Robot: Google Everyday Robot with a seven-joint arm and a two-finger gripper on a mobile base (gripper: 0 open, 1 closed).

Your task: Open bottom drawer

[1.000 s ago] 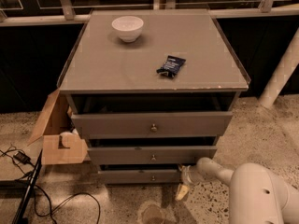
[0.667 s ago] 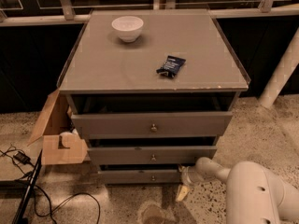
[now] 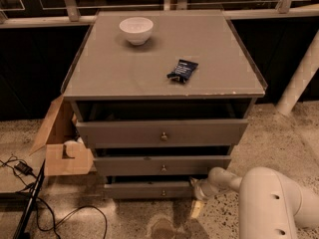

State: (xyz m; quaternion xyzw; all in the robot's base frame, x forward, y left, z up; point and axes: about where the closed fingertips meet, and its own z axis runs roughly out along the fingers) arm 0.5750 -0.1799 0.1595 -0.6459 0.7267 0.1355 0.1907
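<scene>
The bottom drawer (image 3: 139,189) is the lowest and slimmest grey front of the cabinet, with a small round metal knob (image 3: 163,192) at its centre. It stands out a little, like the two drawers above it. My gripper (image 3: 197,189) is low near the floor, at the right end of the bottom drawer's front and to the right of the knob. My white arm (image 3: 269,198) reaches in from the lower right.
The middle drawer (image 3: 159,166) and the top drawer (image 3: 159,132) sit above. A white bowl (image 3: 136,30) and a dark packet (image 3: 182,70) lie on the cabinet top. An open cardboard box (image 3: 62,143) and cables (image 3: 30,203) lie on the floor at left. A white post (image 3: 299,78) stands at right.
My arm has shifted slightly to the left. The gripper stays at the right end of the bottom drawer, and the drawer has come out slightly further.
</scene>
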